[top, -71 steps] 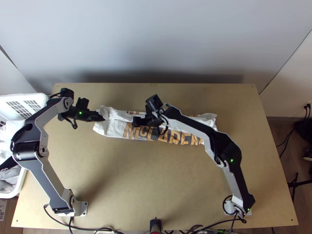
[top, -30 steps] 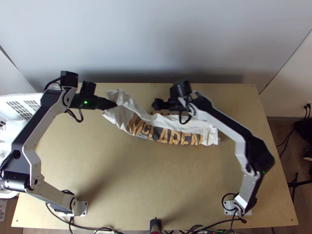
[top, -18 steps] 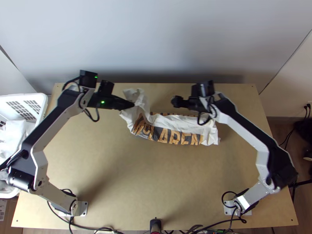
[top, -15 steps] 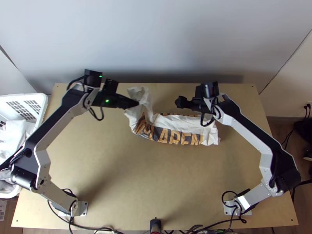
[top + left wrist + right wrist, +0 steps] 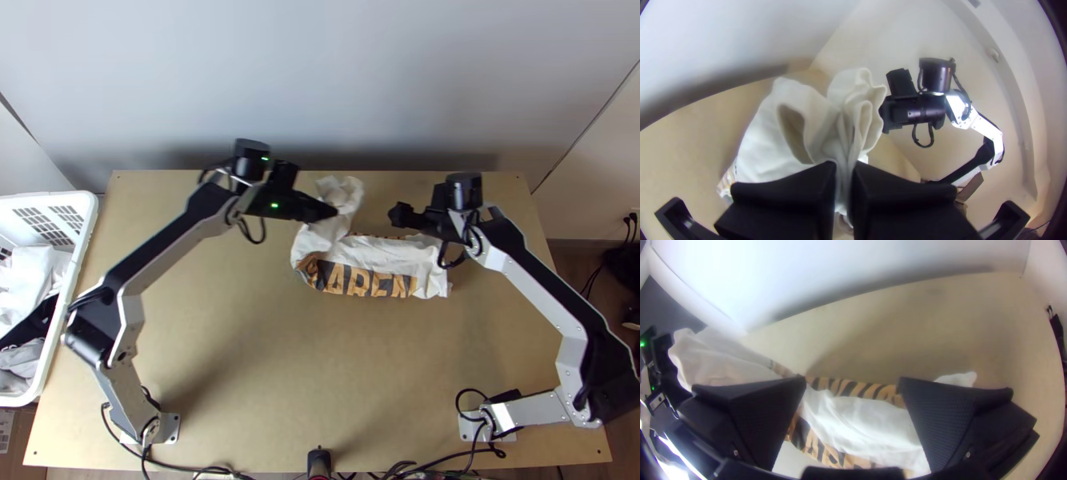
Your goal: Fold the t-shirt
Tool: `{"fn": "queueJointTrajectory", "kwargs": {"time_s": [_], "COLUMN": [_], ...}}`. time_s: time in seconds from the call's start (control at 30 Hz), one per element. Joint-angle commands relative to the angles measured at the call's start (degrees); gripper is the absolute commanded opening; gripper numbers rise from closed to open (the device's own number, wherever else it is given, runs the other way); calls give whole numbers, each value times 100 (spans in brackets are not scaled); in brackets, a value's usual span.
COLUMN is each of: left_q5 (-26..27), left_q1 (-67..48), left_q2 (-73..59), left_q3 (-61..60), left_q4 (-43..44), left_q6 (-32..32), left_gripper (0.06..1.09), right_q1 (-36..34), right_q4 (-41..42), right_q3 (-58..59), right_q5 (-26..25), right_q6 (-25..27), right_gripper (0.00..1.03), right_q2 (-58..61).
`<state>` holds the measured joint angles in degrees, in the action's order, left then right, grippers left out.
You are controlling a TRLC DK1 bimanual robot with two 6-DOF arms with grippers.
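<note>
A pale grey wall (image 5: 320,80) stands behind the light wooden table (image 5: 264,360), darkening to a soft shadow along the table's far edge. Thin dark lines divide it from paler walls at left (image 5: 20,152) and right (image 5: 588,180). On the right, brown floor (image 5: 588,276) meets a skirting board (image 5: 572,242), with black plugs (image 5: 632,218) above. Diffuse light leaves a dim shade on the table's near left.
</note>
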<state>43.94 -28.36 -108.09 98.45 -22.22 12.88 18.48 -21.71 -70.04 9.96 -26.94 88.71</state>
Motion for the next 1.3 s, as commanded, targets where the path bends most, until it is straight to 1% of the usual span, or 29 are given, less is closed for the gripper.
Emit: {"fn": "queueJointTrajectory", "kwargs": {"time_s": [0.0, 0.47, 0.63, 0.83, 0.93, 1.1, 1.13, 1.17, 1.2, 1.23, 1.27], "left_q5": [-26, -53, -61, -61, -88, -413, -518, -597, -685, -800, -817], "left_q1": [-583, -1348, -1532, -1734, -1787, -1884, -1919, -1954, -1989, -2024, -2051], "left_q2": [-687, -2401, -2884, -3332, -3534, -3886, -3904, -3921, -3956, -4009, -4027], "left_q3": [561, 2582, 3074, 3022, 2951, 3083, 3101, 3136, 3206, 3268, 3285], "left_q4": [385, 429, 429, 455, 411, 411, 411, 420, 420, 402, 367], "left_q6": [250, 874, 935, 882, 724, 513, 434, 381, 329, 329, 276], "left_gripper": [9, 9, 9, 9, 9, 9, 11, 19, 34, 65, 100], "right_q1": [-433, -1681, -2068, -2129, -2120, -2112, -2112, -2094, -2077, -2059, -2033], "right_q4": [1, 62, 475, 598, 660, 748, 756, 765, 774, 783, 800], "right_q3": [491, 1054, 1300, 1643, 1792, 1906, 1915, 1933, 1950, 1977, 2012], "right_q5": [-55, -257, -582, -670, -670, -670, -670, -670, -670, -670, -670], "right_q6": [110, 171, 330, 391, 391, 409, 426, 426, 426, 426, 426], "right_gripper": [97, 97, 97, 97, 97, 97, 97, 97, 97, 98, 98], "right_q2": [-495, -1523, -2103, -2376, -2481, -2551, -2569, -2595, -2613, -2630, -2648]}}
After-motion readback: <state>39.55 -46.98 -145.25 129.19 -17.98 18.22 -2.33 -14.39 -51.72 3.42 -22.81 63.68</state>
